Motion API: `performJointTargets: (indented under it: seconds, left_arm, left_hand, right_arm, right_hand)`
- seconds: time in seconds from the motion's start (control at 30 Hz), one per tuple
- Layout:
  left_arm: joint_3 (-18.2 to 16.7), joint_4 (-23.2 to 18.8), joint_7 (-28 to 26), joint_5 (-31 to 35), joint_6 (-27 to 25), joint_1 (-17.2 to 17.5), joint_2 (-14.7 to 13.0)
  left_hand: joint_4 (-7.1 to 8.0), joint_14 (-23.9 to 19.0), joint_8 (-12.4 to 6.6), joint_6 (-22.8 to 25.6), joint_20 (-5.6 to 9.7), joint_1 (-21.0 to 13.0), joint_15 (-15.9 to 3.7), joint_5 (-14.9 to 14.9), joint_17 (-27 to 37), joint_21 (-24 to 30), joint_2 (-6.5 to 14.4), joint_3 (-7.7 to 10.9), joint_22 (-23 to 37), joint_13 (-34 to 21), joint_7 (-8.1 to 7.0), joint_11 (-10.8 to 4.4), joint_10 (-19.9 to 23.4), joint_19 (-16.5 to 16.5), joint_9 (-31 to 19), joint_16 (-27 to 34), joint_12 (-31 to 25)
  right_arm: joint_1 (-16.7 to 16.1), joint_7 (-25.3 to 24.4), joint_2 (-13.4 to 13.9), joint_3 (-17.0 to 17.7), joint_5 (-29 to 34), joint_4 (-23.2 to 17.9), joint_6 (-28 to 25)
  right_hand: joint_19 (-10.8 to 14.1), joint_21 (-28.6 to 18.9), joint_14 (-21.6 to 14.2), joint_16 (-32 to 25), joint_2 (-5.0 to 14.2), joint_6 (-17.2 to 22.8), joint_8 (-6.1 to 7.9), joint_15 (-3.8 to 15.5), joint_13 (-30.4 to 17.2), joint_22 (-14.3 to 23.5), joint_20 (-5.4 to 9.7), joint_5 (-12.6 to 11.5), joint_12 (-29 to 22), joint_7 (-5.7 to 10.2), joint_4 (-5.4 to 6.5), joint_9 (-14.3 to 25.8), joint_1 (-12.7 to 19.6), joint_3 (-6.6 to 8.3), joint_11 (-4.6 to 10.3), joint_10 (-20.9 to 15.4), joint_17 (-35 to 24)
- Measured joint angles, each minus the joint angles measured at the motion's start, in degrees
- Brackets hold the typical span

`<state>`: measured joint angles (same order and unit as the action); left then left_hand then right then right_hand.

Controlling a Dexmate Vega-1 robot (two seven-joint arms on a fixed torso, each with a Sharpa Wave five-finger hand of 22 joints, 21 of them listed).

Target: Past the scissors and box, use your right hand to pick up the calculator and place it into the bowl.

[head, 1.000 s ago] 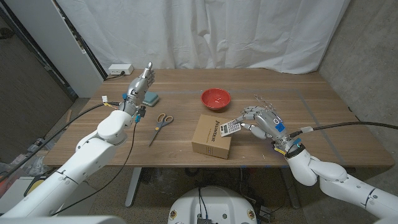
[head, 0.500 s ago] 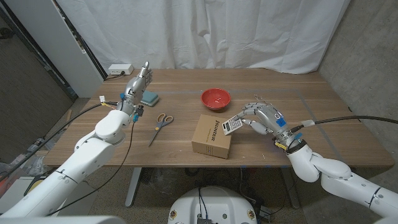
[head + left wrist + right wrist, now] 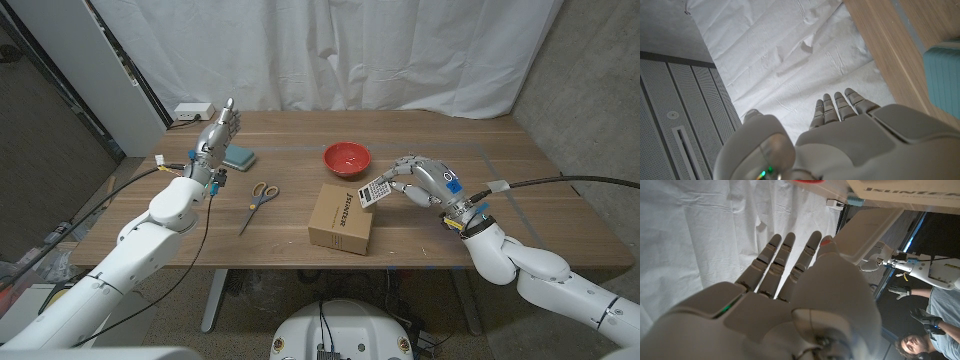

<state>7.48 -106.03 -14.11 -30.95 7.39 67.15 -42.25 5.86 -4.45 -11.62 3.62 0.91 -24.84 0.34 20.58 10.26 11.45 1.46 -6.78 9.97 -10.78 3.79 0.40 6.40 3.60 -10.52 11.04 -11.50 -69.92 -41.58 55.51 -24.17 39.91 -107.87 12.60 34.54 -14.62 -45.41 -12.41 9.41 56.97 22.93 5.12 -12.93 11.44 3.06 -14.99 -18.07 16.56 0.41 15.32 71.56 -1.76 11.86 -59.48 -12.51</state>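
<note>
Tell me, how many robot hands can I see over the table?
2. The left hand is raised near the table's far left, holding nothing. The right hand holds the calculator beside the box.

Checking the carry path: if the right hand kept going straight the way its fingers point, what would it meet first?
Probably the red bowl: the right hand, holding the small calculator, points toward it, past the box's far side, though height is unclear.
</note>
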Motion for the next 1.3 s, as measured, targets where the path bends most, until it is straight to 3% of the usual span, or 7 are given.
performJointTargets:
  seconds: [0.4,1.3]
  left_arm:
    - [-0.4,0.9,0.3,-0.1,1.4,-0.3,0.2]
    - [-3.6,-1.4,-0.8,0.0,2.1,2.9,-0.2]
  left_hand:
    - [0.14,0.0,0.00,0.0,0.00,0.0,0.00,0.0,0.0,0.0,0.0,-0.14,0.0,0.0,0.00,0.00,0.0,0.0,0.0,0.0,0.0]
    - [-0.07,0.0,0.19,0.0,0.00,-0.3,0.00,0.0,0.0,0.0,0.3,-0.34,0.0,0.0,0.00,0.00,0.0,0.0,0.0,0.0,0.0]
  right_arm:
    - [-0.5,2.5,-0.6,2.4,-1.2,-1.7,-0.8]
    - [0.4,8.8,-1.0,7.3,-4.5,-4.7,-0.6]
  right_hand:
    - [0.0,0.0,0.0,0.0,0.00,0.1,-0.19,0.00,0.0,0.0,0.00,0.0,0.0,-0.08,-0.01,0.0,0.0,-0.01,0.00,0.0,0.0]
    - [0.0,0.2,-0.3,0.3,-0.23,0.1,-0.53,0.15,-0.3,0.1,0.00,0.4,0.0,-0.09,0.23,1.1,0.2,0.23,0.31,-0.3,0.0]
